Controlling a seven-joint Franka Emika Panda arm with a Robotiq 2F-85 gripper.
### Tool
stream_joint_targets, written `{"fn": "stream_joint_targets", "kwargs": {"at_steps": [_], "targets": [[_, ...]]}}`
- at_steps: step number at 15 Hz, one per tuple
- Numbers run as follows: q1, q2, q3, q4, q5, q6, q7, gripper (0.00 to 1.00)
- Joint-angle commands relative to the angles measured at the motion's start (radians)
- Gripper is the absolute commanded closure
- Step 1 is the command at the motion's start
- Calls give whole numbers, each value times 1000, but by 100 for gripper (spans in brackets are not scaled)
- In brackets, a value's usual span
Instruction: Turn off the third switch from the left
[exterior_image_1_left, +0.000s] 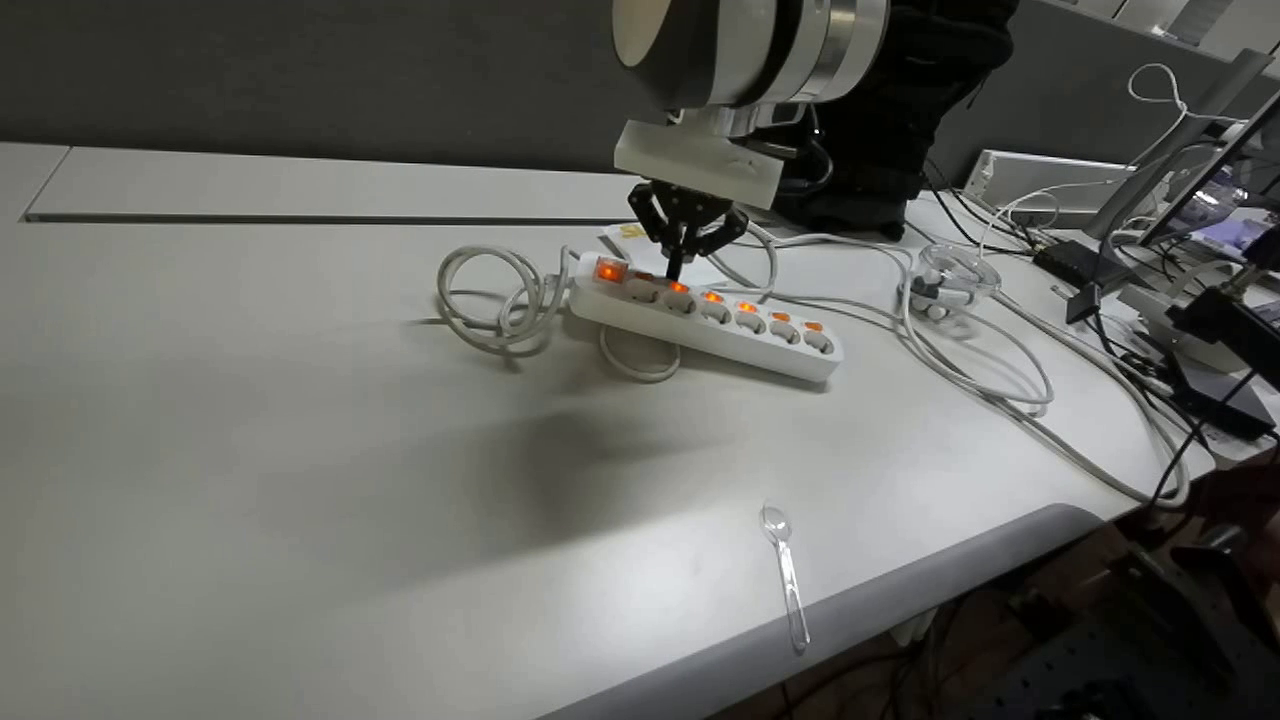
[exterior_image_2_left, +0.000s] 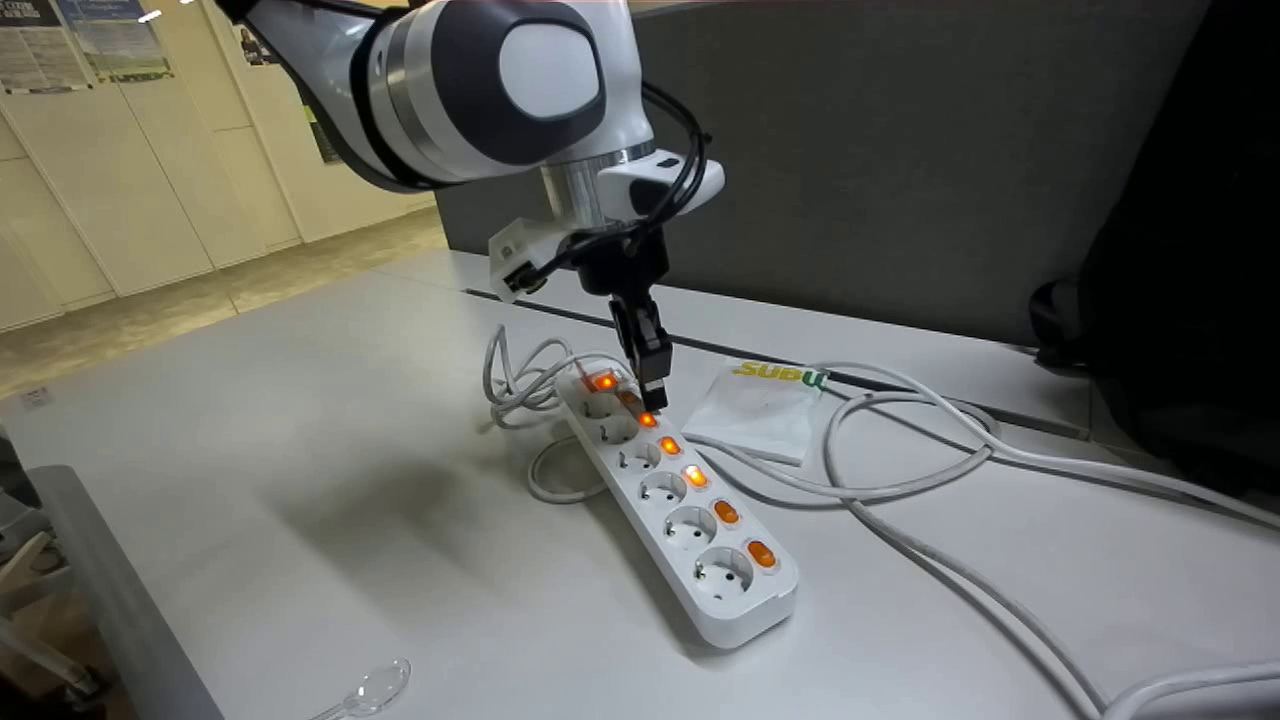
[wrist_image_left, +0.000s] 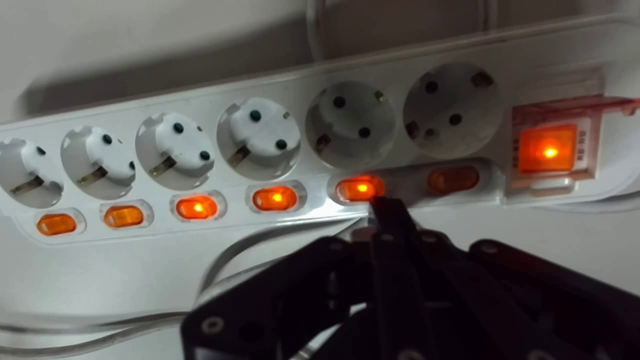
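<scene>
A spoon (exterior_image_1_left: 789, 582) lies on the bench (exterior_image_1_left: 250, 300). Farther back, on the strip (exterior_image_1_left: 700, 335), the third switch from the left (exterior_image_1_left: 712, 296) glows. The hand (exterior_image_1_left: 674, 272), pressed together, points down by that switch, bag (exterior_image_1_left: 900, 110) behind

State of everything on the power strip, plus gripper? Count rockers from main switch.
Main switch: lit
Main switch cover: open
Rocker 1: unlit
Rocker 2: lit
Rocker 3: lit
Rocker 4: lit
Rocker 5: unlit
Rocker 6: unlit
Sockets: pin holes exposed
Gripper: shut
</scene>
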Motion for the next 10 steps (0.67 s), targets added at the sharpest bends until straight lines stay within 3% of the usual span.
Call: {"fn": "stream_joint_targets", "kwargs": {"at_steps": [1, 10], "targets": [[-8, 10, 9, 3, 1, -25, 13, 100], [55, 67, -59, -18, -52, 92, 104, 100]]}}
